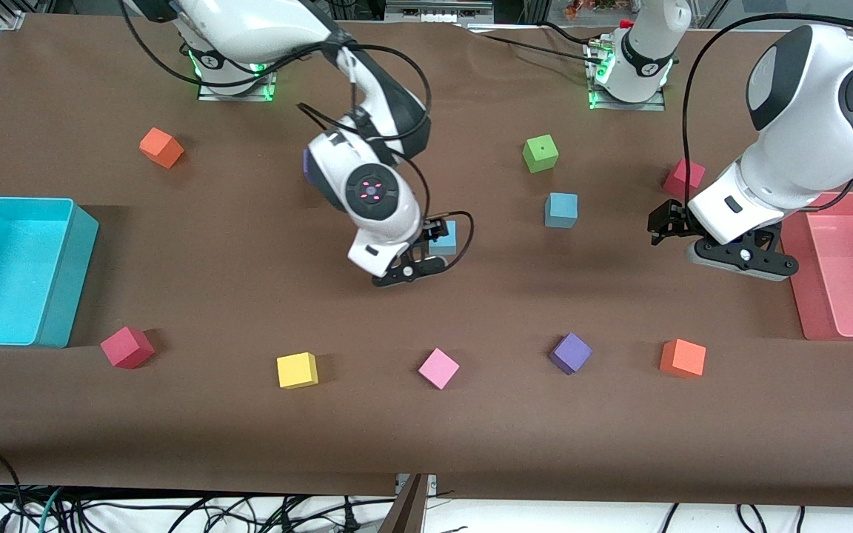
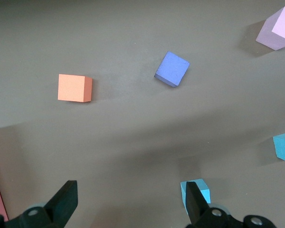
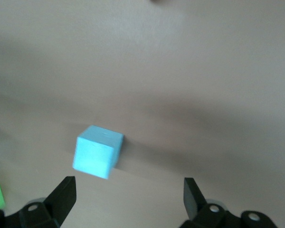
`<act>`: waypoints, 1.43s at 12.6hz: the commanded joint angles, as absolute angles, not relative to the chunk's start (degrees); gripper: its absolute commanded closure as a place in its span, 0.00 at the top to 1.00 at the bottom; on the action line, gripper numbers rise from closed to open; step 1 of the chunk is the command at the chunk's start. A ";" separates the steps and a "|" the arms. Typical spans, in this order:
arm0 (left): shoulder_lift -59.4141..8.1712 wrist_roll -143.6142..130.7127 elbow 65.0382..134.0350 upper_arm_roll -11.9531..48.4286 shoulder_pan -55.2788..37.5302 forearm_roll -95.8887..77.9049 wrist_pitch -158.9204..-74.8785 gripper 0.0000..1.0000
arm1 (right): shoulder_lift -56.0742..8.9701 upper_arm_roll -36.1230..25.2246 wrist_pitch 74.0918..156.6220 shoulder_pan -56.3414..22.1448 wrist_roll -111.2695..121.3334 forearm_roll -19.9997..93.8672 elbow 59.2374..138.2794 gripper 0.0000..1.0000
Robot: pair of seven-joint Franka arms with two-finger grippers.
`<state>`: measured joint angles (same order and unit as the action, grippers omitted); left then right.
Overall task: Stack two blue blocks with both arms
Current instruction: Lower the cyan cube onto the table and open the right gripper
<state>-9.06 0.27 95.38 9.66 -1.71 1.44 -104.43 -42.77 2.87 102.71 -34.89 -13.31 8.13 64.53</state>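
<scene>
Front view: two sky-blue foam cubes on brown desk, one [image 1: 561, 209] near green foam cube [image 1: 540, 154], other [image 1: 446, 237] partly hidden by right pincer [image 1: 426, 255].

Left wrist view: left pincer [image 2: 130, 199] spread, empty.

Right wrist view: right pincer spread, empty. Cube judged light, squashy; flat opposite faces best gripped.

Even overhead light, soft shadows beside cubes; right wrist view motion-blurred.

right gripper [image 1: 426, 255] well above mid-counter, jaws spread | left gripper [image 1: 700, 244] hovered, jaws spread wide
</scene>
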 commanded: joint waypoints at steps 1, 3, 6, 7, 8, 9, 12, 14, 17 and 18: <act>-9.23 0.70 94.48 9.76 -1.85 2.72 -104.24 1.00 | -40.44 3.69 100.28 -28.43 8.34 8.96 63.63 1.00; -9.23 0.70 94.48 9.76 -1.85 2.72 -104.24 1.00 | -40.60 3.69 100.46 -23.05 26.19 17.26 64.59 1.00; -9.32 0.70 94.48 9.67 -1.85 2.72 -104.24 1.00 | -40.78 3.69 102.30 -18.29 43.46 26.26 69.42 1.00; -9.32 0.70 94.48 9.67 -1.85 2.72 -104.24 1.00 | -40.96 3.60 102.39 -18.02 45.07 28.45 70.22 1.00; -9.32 0.70 94.48 9.67 -1.85 2.72 -104.24 1.00 | -41.04 3.52 103.18 -17.58 46.22 29.96 71.62 1.00; -9.32 0.70 94.48 9.75 -1.85 2.72 -104.24 1.00 | -41.04 3.60 106.49 -17.06 50.23 30.32 74.15 1.00; -9.32 0.70 94.48 9.67 -1.85 2.72 -104.24 1.00 | -41.22 3.52 112.33 -15.91 68.85 40.14 80.24 1.00; -9.32 0.70 94.40 9.67 -1.85 2.72 -104.24 1.00 | -41.05 3.60 110.57 -15.91 73.38 40.78 79.80 1.00; -9.32 0.70 94.39 9.67 -1.85 2.72 -104.33 1.00 | -42.36 3.60 104.07 -14.33 73.91 44.46 79.89 1.00; -9.32 0.70 94.39 9.67 -1.85 2.72 -104.33 1.00 | -42.54 3.69 104.24 -14.67 74.00 44.65 80.15 1.00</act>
